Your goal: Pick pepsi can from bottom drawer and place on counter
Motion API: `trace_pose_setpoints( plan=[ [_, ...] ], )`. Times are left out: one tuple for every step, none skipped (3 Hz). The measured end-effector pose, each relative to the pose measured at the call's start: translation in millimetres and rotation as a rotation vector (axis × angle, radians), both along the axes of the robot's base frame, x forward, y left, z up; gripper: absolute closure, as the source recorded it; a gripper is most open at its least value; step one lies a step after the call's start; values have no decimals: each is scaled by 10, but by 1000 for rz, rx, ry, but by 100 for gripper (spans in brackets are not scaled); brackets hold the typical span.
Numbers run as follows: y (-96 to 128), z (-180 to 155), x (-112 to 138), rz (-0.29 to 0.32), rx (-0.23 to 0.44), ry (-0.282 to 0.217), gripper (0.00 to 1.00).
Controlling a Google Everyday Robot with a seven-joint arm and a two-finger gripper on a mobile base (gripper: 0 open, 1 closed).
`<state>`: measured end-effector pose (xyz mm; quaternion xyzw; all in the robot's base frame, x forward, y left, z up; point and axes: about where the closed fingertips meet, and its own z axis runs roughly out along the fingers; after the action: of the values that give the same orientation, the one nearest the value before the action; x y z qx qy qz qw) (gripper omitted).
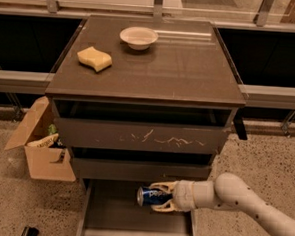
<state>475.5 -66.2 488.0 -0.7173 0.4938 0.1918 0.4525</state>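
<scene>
Small dark blue pepsi can [146,196] is held sideways above the pulled-out grey-brown bottom drawer [111,215], cream two-finger hand [159,196] clamped round it from the right. Judgement: draw it out and up, clear of the drawer fronts [136,137] above. Dark brown glossy bench [180,77] carries yellow sponge [94,59] left, white bowl [138,38] further back. Open cardboard box [45,159] on speckled floor [265,157], left.

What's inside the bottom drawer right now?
Nothing that shows; the pepsi can is clamped sideways in the gripper above it. The rear of the bottom drawer, beneath the middle drawer, is hidden.
</scene>
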Motion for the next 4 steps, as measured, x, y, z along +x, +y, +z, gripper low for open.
trace_pose_setpoints(
  plan=[
    [-214, 749, -123, -4, -41, -114, 100],
    [-337, 1241, -177, -14, -83, -197, 100],
    [-344, 1257, -175, -16, -82, -199, 100],
    [-525, 1628, -149, -50, -104, -256, 100]
  ],
)
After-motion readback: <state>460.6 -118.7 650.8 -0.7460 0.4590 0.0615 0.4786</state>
